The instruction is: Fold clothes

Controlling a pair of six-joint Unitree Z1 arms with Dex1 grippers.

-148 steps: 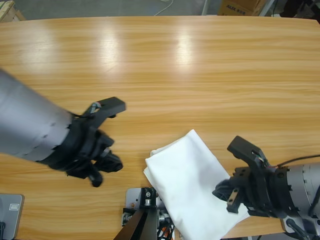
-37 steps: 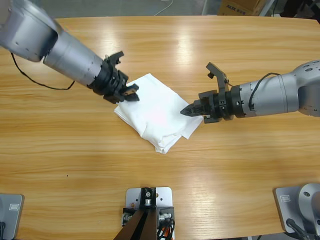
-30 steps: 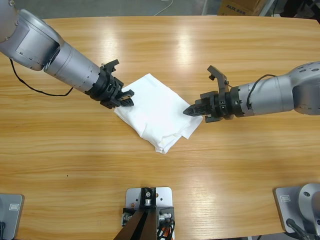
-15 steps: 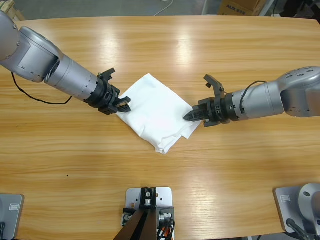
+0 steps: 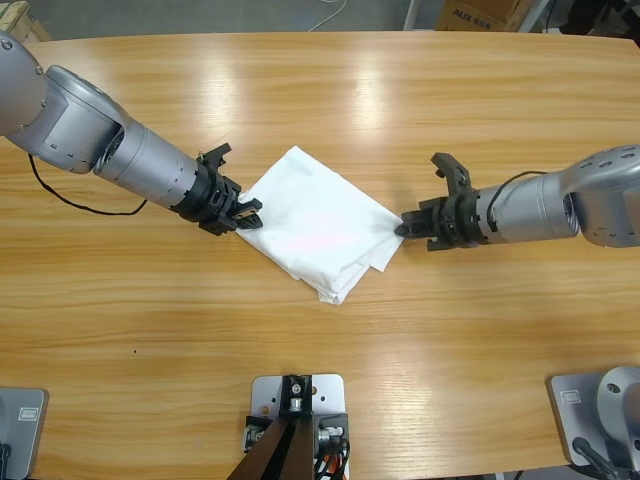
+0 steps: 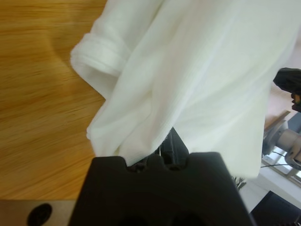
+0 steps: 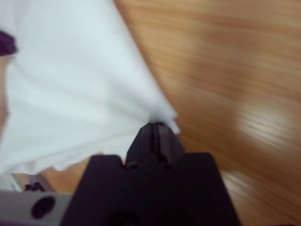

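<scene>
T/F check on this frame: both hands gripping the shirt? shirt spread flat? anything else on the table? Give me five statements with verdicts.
1. The left hand is shut on the white T-shirt. True.
2. The right hand hovers open, clear of the cloth. False: it is shut on the T-shirt's edge opposite the left hand.
3. The T-shirt lies fully spread with both sleeves out. False: it is a folded, bunched bundle.
4. The T-shirt is near the middle of the wooden table. True.
5. A second garment lies beside it. False: only one is visible.
</scene>
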